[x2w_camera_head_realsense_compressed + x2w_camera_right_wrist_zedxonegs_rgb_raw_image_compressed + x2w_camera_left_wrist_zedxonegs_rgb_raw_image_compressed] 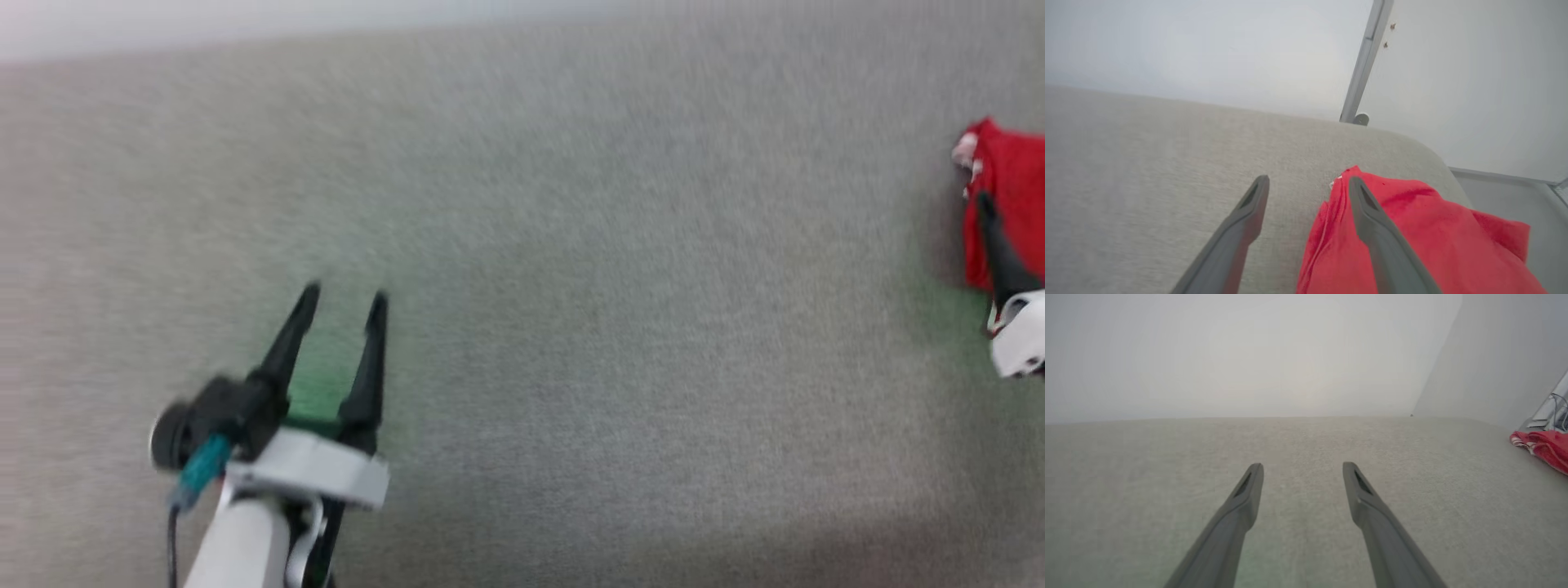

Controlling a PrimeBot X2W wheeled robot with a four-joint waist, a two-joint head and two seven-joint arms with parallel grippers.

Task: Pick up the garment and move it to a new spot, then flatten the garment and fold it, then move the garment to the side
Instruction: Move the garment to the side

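While the right gripper (1308, 181) is standing wide open, holding nothing, over the red T-shirt (1412, 228), I am noting that shirt bunched at the right edge of the grey fabric surface (571, 245). The left gripper (344, 296), equally wide and empty, is hovering near left, well apart. Judged risk: a nudge could be pushing fabric over the edge.

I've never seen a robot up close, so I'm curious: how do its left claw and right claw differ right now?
The left claw sits over the bare grey fabric surface, far from the red T-shirt. The right claw is right at the red T-shirt, one finger crossing over it. The left claw shows whole in the head view, while the right claw is cut by that view's right edge. Both are open, holding nothing.
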